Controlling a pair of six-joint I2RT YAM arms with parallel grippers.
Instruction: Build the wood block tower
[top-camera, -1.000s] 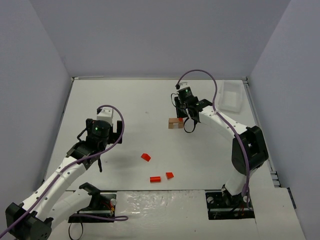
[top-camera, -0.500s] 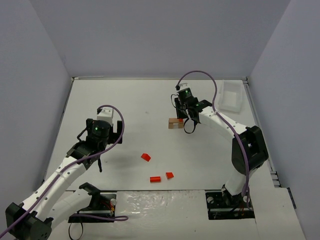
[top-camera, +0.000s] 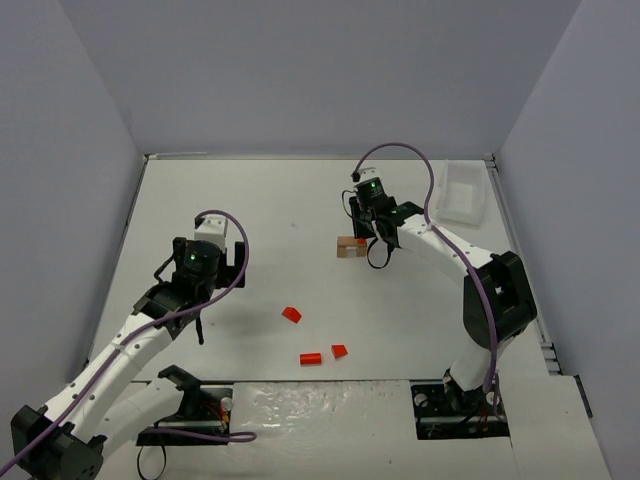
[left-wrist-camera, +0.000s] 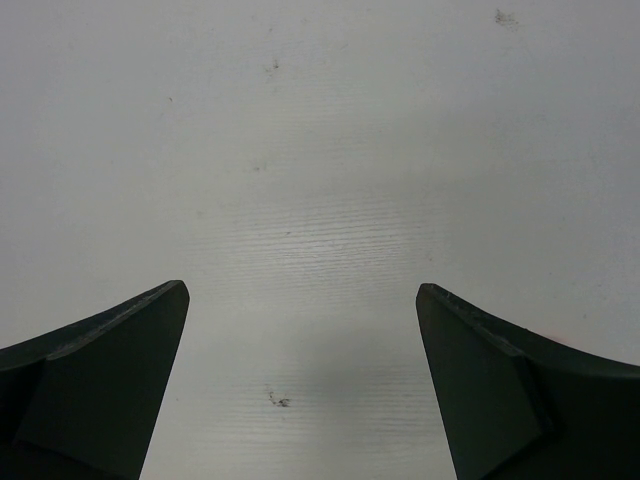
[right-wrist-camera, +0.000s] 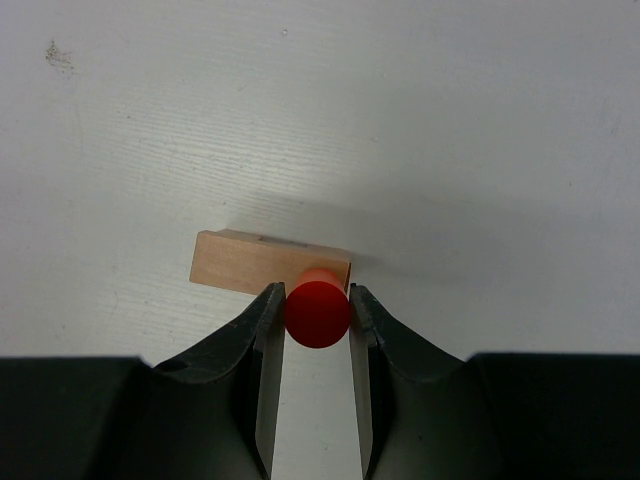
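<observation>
A tan rectangular block (right-wrist-camera: 250, 262) lies across two uprights on the table (right-wrist-camera: 450, 120), also visible from above as the tan block (top-camera: 347, 247). My right gripper (right-wrist-camera: 314, 292) is shut on a red cylinder (right-wrist-camera: 318, 313), held upright over the block's right end; whether the two touch cannot be told. In the top view the right gripper (top-camera: 364, 238) hangs over that end. Three loose red pieces (top-camera: 291, 314), (top-camera: 311, 357), (top-camera: 339, 350) lie nearer the bases. My left gripper (left-wrist-camera: 300, 300) is open over bare table at the left gripper's spot (top-camera: 200, 268), far from every block.
A white rectangular tray (top-camera: 462, 192) sits at the far right corner. Grey walls enclose the table on three sides. The left arm stretches along the left side, well apart from the right arm.
</observation>
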